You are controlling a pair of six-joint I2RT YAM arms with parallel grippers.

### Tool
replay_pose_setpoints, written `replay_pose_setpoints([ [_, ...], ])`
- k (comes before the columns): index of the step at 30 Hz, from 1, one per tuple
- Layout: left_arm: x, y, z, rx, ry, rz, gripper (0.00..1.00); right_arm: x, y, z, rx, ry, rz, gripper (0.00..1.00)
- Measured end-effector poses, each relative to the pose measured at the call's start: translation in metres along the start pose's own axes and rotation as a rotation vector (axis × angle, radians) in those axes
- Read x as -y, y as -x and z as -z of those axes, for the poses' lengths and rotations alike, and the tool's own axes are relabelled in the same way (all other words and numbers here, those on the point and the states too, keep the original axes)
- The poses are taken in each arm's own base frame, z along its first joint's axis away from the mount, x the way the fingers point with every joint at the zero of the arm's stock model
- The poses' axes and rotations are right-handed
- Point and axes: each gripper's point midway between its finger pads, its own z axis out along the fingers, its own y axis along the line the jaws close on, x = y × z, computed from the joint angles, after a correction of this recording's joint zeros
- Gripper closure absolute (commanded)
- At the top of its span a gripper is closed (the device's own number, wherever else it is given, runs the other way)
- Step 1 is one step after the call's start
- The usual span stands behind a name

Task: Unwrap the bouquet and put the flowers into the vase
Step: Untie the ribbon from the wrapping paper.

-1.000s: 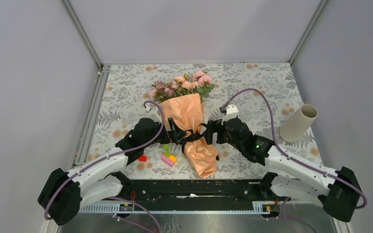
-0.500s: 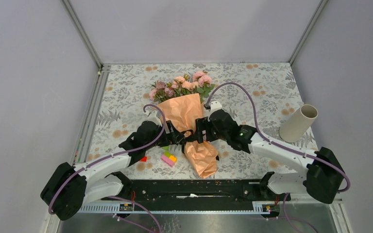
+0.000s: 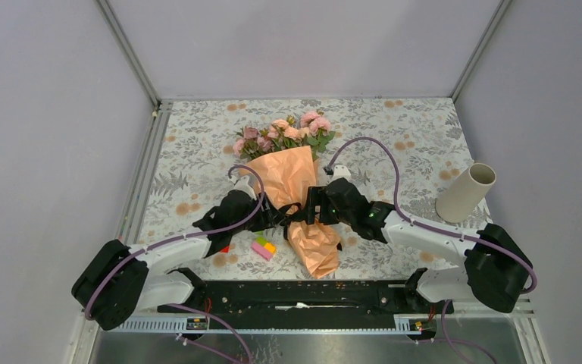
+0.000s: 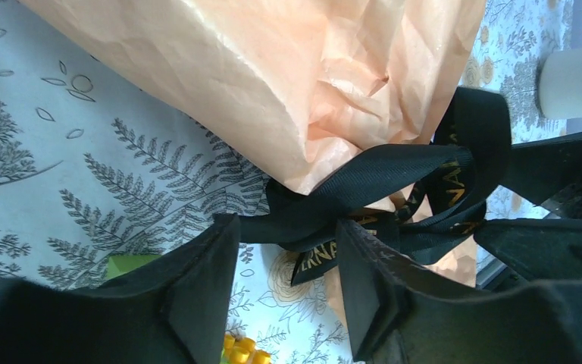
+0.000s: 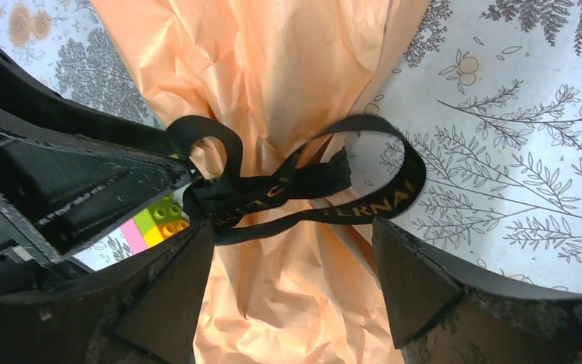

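Your left hand (image 4: 288,227), half spread, has a tail of the black satin ribbon (image 4: 364,178) in its gap. Your right hand (image 5: 292,227), spread wide, straddles the knot (image 5: 273,189). The orange-paper-wrapped rose bouquet (image 3: 288,174) lies between both, long axis crosswise.

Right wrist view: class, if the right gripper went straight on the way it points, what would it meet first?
Probably the black ribbon knotted round the bouquet, which crosses the gap between the right gripper's open fingers; the orange paper lies just behind. Depth is unclear.
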Motion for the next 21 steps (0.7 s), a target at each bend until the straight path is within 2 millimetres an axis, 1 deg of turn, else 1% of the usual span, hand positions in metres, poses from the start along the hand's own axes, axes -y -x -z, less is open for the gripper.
replay_pose_setpoints([
  [1,0.000,-0.002,-0.001,-0.005,0.001,0.001,0.64,0.000,0.000,-0.001,0.003,0.002,-0.004,0.20],
  [2,0.000,-0.003,-0.002,-0.009,0.001,0.004,0.71,-0.001,0.001,-0.002,0.007,0.004,-0.006,0.20],
  [4,0.001,-0.005,-0.003,-0.014,-0.002,-0.001,0.81,-0.002,0.003,-0.004,0.019,0.008,-0.010,0.24],
  [10,0.007,-0.007,-0.004,-0.016,-0.019,-0.009,0.94,-0.001,0.000,-0.012,0.012,0.000,-0.005,0.39],
  [13,0.013,-0.007,-0.003,-0.017,-0.031,-0.017,1.00,-0.001,0.001,-0.012,0.019,0.004,-0.007,0.42],
  [16,0.020,-0.005,-0.001,-0.014,-0.041,-0.026,1.00,0.001,0.001,-0.011,0.027,0.001,-0.007,0.42],
  [18,0.027,-0.003,0.002,-0.014,-0.045,-0.036,1.00,0.002,0.003,-0.008,0.037,-0.004,-0.005,0.40],
  [19,0.031,0.000,0.003,-0.009,-0.048,-0.043,1.00,0.003,0.005,-0.005,0.043,-0.005,-0.002,0.37],
  [21,0.040,0.008,0.005,0.003,-0.055,-0.058,1.00,0.003,0.010,0.001,0.063,-0.006,0.006,0.27],
])
